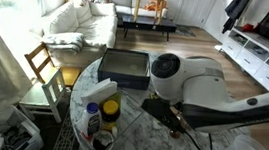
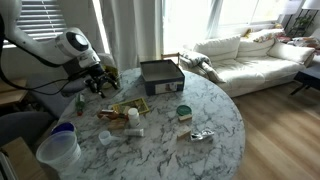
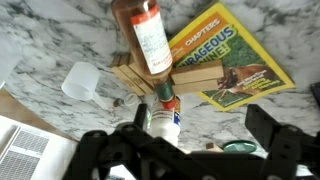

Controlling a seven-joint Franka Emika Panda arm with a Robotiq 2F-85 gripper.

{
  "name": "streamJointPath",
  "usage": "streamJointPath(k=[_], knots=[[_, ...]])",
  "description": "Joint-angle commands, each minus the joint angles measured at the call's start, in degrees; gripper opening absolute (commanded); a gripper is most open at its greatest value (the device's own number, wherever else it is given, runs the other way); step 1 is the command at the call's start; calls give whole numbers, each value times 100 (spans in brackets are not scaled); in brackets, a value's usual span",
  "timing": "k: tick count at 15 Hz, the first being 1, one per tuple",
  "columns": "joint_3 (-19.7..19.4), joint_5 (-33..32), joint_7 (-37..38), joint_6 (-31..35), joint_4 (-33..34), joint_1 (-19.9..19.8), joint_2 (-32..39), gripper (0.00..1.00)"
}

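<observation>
Marble table (image 3: 40,40) below, our gripper (image 3: 190,150) hangs, jaws spread, over the small bottle (image 3: 166,120); we'd centre it first.

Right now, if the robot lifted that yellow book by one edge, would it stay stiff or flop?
Probably flop: the yellow book looks thin, like a paperback. Its smooth cover would likely slide on the marble table if pushed. Lying flat, it seems to offer the open tool little edge to grip.

White sofa (image 2: 240,55) beside bright windows (image 2: 190,20); wooden floor (image 2: 285,130); round marble table (image 2: 215,115).
</observation>
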Motion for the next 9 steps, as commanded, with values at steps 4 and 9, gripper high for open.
streamJointPath(k=[4,9], knots=[[-543,703,-1576,732,98,-724,529,100],[-793,1682,-2372,1102,116,-879,779,100]])
